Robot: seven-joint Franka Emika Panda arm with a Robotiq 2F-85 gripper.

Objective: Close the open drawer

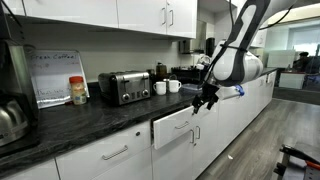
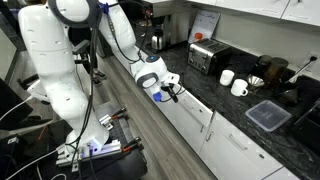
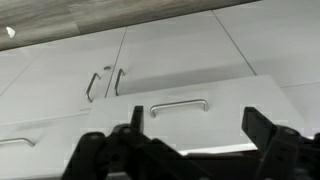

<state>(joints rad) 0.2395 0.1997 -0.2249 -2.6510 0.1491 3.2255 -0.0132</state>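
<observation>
The open drawer (image 1: 177,129) sticks out a little from the row of white fronts under the dark counter. It has a flat white front and a slim silver bar handle (image 3: 179,105). It also shows in an exterior view (image 2: 192,108). My gripper (image 1: 205,100) hangs just above and in front of the drawer's outer end, and shows in the other exterior view too (image 2: 174,92). In the wrist view the two black fingers (image 3: 195,128) are spread wide with nothing between them, and the drawer front lies below them.
A toaster (image 1: 125,86), two white mugs (image 1: 167,87), a jar (image 1: 78,90) and a kettle (image 1: 10,120) stand on the counter. A clear lidded container (image 2: 269,115) lies on it. Cabinet doors with vertical handles (image 3: 103,83) sit below. Cables and equipment (image 2: 110,150) lie on my dark stand.
</observation>
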